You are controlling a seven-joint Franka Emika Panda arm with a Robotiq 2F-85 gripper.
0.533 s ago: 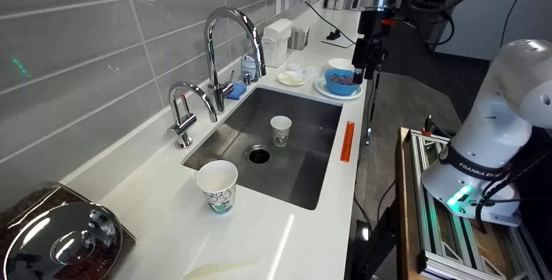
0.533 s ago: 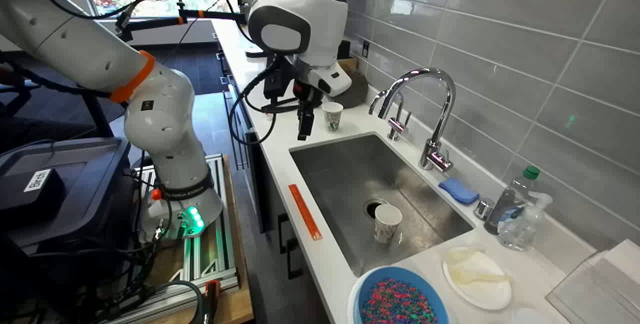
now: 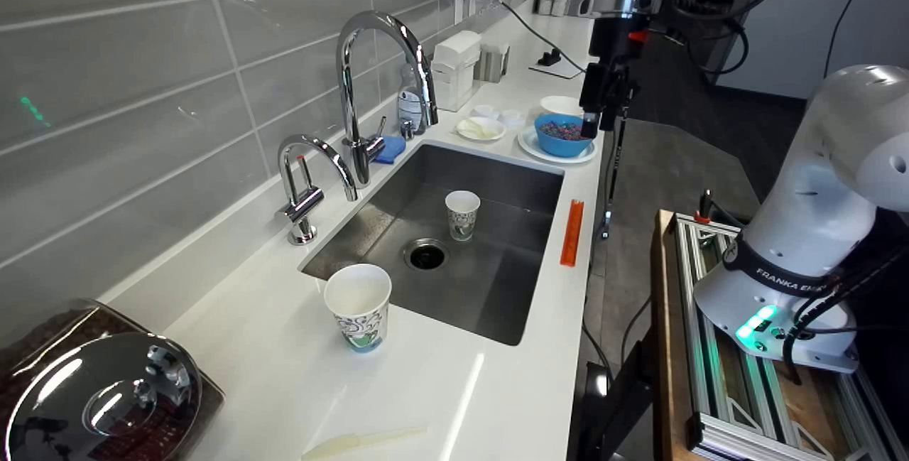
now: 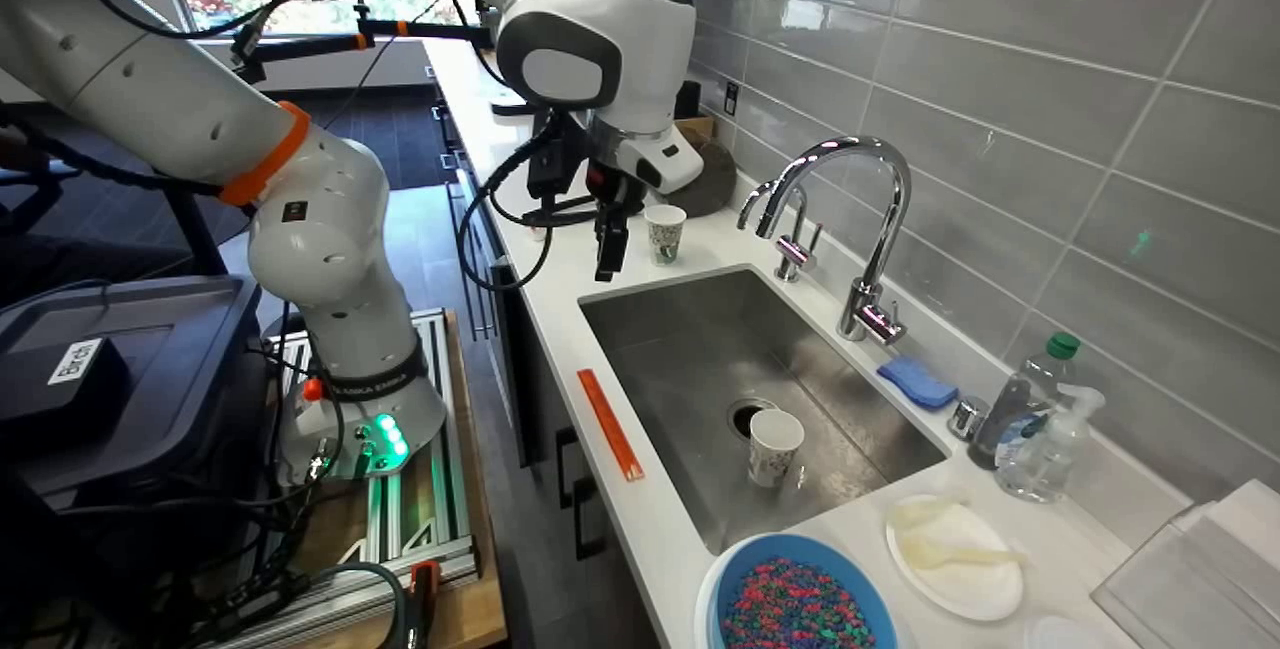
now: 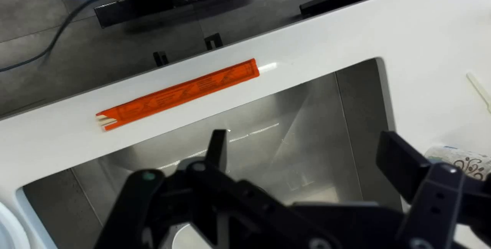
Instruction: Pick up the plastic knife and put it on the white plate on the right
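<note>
A paper cup (image 4: 776,457) stands inside the sink (image 4: 665,329), beside the drain (image 4: 744,417). Along the sink's edge toward the robot arm (image 4: 325,239) lies an orange strip (image 4: 609,424); at the opposite edge are a tall faucet (image 4: 866,301) and a blue sponge (image 4: 917,382). At the sink's near end are a blue bowl (image 4: 780,544) and a white plate (image 4: 975,597) with pale utensils (image 4: 960,556). Near the sink's far end another cup (image 4: 665,233) stands, and the gripper (image 4: 605,274) points downward.

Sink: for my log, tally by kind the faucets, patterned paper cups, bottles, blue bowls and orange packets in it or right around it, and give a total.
Faucets: 2
Patterned paper cups: 2
Bottles: 2
Blue bowl: 1
Orange packet: 1
Total: 8
</note>
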